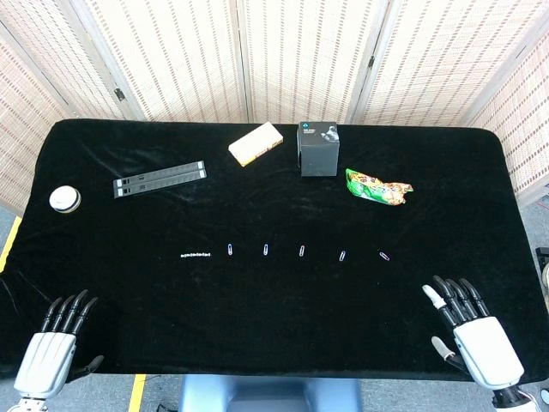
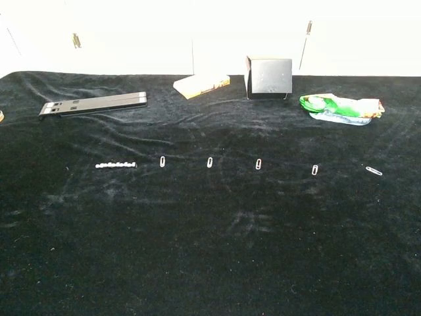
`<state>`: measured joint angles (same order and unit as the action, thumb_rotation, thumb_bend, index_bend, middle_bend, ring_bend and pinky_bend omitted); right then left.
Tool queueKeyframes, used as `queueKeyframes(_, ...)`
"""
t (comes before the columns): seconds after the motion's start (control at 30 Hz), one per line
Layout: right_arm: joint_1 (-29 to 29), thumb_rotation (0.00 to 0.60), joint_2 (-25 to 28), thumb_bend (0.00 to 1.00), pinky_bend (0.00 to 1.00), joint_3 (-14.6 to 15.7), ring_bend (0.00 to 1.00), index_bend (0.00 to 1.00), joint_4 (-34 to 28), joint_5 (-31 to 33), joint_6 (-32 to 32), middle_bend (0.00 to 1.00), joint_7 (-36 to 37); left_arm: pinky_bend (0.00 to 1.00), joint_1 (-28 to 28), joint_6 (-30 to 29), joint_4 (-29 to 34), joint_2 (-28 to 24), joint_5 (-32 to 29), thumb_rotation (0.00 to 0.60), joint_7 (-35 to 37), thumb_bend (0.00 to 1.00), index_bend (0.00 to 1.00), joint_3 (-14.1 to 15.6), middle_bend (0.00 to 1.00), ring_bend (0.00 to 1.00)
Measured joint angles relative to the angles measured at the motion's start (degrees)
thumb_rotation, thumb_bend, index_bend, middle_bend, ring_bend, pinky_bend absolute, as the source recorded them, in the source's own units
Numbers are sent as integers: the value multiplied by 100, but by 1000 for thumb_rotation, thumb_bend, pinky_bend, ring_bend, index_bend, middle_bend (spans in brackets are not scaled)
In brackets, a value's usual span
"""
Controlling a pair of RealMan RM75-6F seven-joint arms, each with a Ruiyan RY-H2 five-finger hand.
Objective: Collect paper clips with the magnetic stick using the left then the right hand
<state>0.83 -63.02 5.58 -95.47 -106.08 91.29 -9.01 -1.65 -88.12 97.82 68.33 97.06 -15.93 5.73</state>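
A short beaded magnetic stick (image 1: pixel 195 255) (image 2: pixel 116 164) lies flat on the black cloth, left of centre. To its right runs a row of several paper clips, from the nearest clip (image 1: pixel 230 249) (image 2: pixel 162 160) to the farthest clip (image 1: pixel 384 255) (image 2: pixel 373 170). My left hand (image 1: pixel 58 342) hovers at the front left table edge, fingers apart, holding nothing. My right hand (image 1: pixel 467 330) hovers at the front right edge, fingers spread and empty. Both hands are well short of the stick and clips. The chest view shows neither hand.
At the back stand a black box (image 1: pixel 317 148), a yellow block (image 1: pixel 256 142), a green snack packet (image 1: pixel 377 187) and a flat black bar (image 1: pixel 159 179). A small round white object (image 1: pixel 64 199) sits near the left edge. The black table cloth (image 1: pixel 274 318) spans the view.
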Motion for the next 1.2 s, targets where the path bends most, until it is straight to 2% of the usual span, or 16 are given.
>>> queueKeyframes(0.2, -4, 600, -2, 291, 0, 2, 0, 0, -14, 1, -14, 0, -6, 80, 27, 46, -1, -4, 5, 600, 25, 210, 0, -1, 15, 37)
queueKeyframes(0.27, 8, 600, 1, 291, 0, 12, 0, 0, -5, -27, 18, 0, 3, 162, 57, 58, -16, 9, 80, 600, 64, 210, 0, 5, 44, 85)
queueKeyframes(0.33, 26, 600, 6, 291, 0, 26, 0, 0, 4, -61, 71, 0, 33, 394, 98, 67, -33, 62, 141, 600, 134, 210, 5, -13, 158, 251)
queueKeyframes(0.4, 46, 600, 8, 292, 0, 32, 0, 0, 18, -111, 146, 0, 55, 713, 142, 78, -21, 123, 132, 600, 147, 210, 61, -71, 376, 541)
queueKeyframes(0.47, 55, 600, -3, 291, 0, 27, 0, 0, 36, -174, 212, 0, 65, 887, 193, 31, -14, 234, 162, 600, 125, 210, 148, -189, 586, 761)
queueKeyframes(0.53, 55, 600, -26, 291, 0, 15, 0, 0, 58, -216, 241, 0, 54, 979, 251, -54, 10, 395, 199, 600, 109, 219, 233, -334, 764, 914)
queueKeyframes(0.6, 43, 600, -41, 291, 0, 10, 0, 0, 75, -257, 249, 0, 62, 1000, 324, -54, 93, 508, 189, 600, 133, 273, 314, -437, 892, 994)
queueKeyframes(0.73, 9, 600, -51, 291, 0, 11, 0, 0, 111, -276, 211, 0, 99, 1000, 519, 277, 434, 529, -145, 600, 266, 343, 408, -582, 997, 1000)
queueKeyframes(0.87, -49, 600, -40, 291, 0, 3, 0, 0, 115, -263, 127, 0, 158, 1000, 755, 653, 618, 648, -813, 600, 201, 357, 444, -868, 1000, 1000)
queueKeyframes(1.03, -135, 600, 17, 291, 0, -40, 0, 0, 111, -149, 57, 0, 419, 1000, 1198, 1142, 595, 1190, -1787, 600, -397, 360, 439, -1349, 1000, 1000)
queueKeyframes(1.2, -245, 600, 98, 291, 0, -99, 0, 0, 104, 89, -130, 0, 664, 1000, 1734, 1711, 505, 1538, -2681, 600, -691, 391, 469, -1782, 1000, 1000)
